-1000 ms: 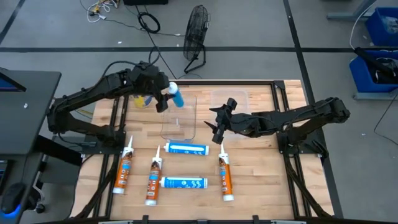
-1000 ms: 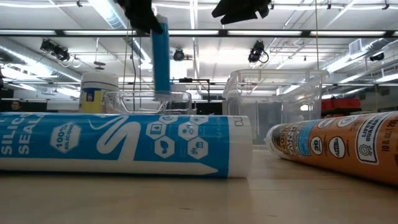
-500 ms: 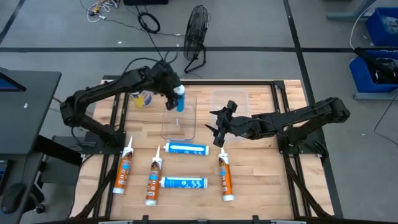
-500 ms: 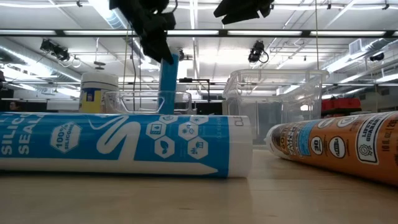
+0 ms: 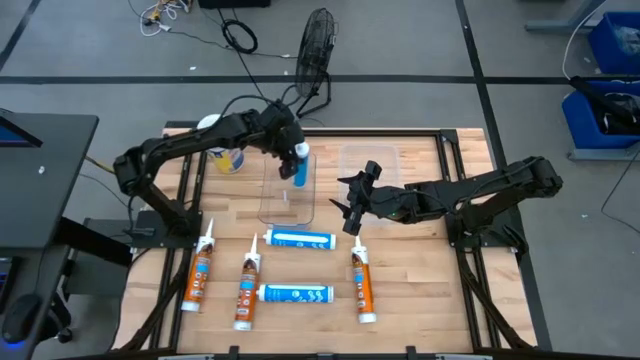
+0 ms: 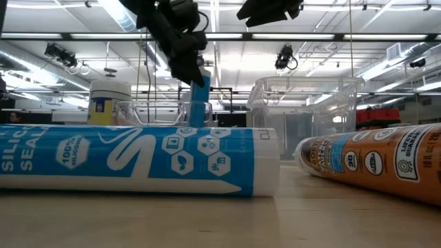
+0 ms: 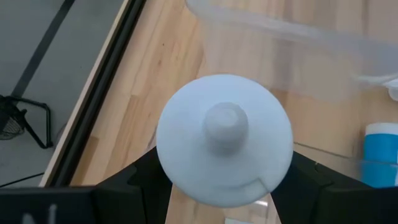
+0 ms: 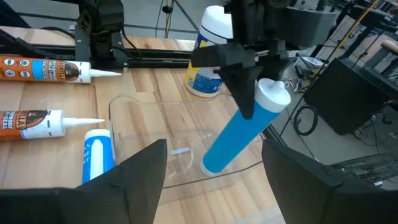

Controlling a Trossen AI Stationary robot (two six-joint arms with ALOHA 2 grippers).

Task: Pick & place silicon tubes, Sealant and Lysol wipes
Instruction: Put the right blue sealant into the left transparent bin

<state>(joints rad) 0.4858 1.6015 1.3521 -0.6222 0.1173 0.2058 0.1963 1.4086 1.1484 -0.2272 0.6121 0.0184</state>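
My left gripper [image 5: 290, 148] is shut on a blue silicone tube with a white top end [image 5: 299, 166] over the clear bin [image 5: 272, 207]. It also shows in the right wrist view [image 8: 231, 142] and in the low view [image 6: 199, 102]. My right gripper [image 5: 351, 205] is open and empty, in the air just right of that bin. The Lysol wipes canister [image 5: 229, 156] stands on its base left of the bin. Two blue-and-white tubes [image 5: 300, 239] [image 5: 295, 294] and three orange sealant tubes [image 5: 201, 270] [image 5: 248, 284] [image 5: 362, 285] lie on their sides on the table. My left gripper pinches the blue tube between its two fingers [image 8: 244, 79], just below the white top end [image 8: 273, 94]. The fingers come from above, slanting. The tube hangs tilted, its lower end [image 8: 209, 163] down inside the clear bin. I cannot tell whether that end touches the bin's floor.
A second, taller clear bin [image 5: 372, 160] stands right of the first, at the far side of the table. A black fan [image 5: 316, 45] stands on the floor beyond the table's far edge. Bare wood lies at the table's near right corner [image 5: 420, 290].
My left gripper has gone toward the table's right edge and down with the blue tube. The tube has tipped from nearly upright to tilted, and its lower end has sunk into the clear bin.
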